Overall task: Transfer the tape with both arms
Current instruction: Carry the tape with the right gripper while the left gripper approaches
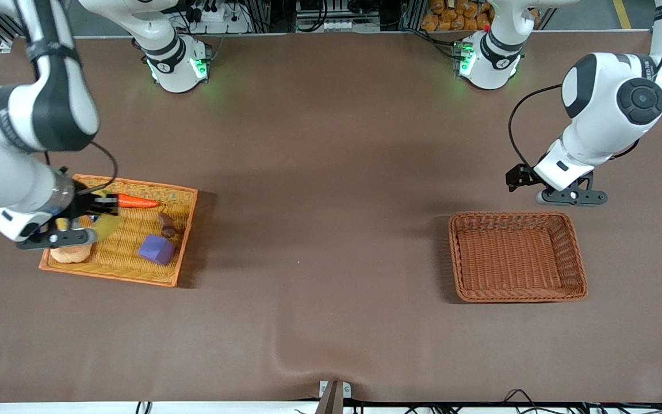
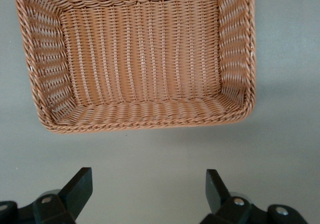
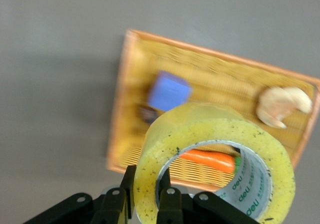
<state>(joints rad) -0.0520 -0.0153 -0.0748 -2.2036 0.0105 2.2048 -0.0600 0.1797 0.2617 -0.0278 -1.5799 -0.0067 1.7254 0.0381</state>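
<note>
- Yellow wicker is forming the flat tray (image 1: 184, 229) at the right arm's end of the table; a carrot (image 1: 137, 202), a purple cube (image 1: 157, 249), a small brown item (image 1: 168, 225) and a pale pastry (image 1: 69, 255) are lying in it.
- The right gripper (image 1: 90, 211) is hanging over that tray, its two fingers pinching the wall of the tape (image 3: 216, 165), one inside the grey-white core and one outside. The yellowish roll is up in the air, clear of the tray's contents.
- The grip is catching only one edge of the ring, so the roll is looking liable to swing or slip out during a fast carry; that is a judgement, not something seen.
- The brown wicker basket (image 1: 576, 253) is sitting near the left arm's end of the table.
- The left gripper (image 2: 148, 191) is waiting over bare table just beside the basket, its fingers spread wide with nothing between them. A handover may miss if the two grippers are crowding the same side of the ring.
</note>
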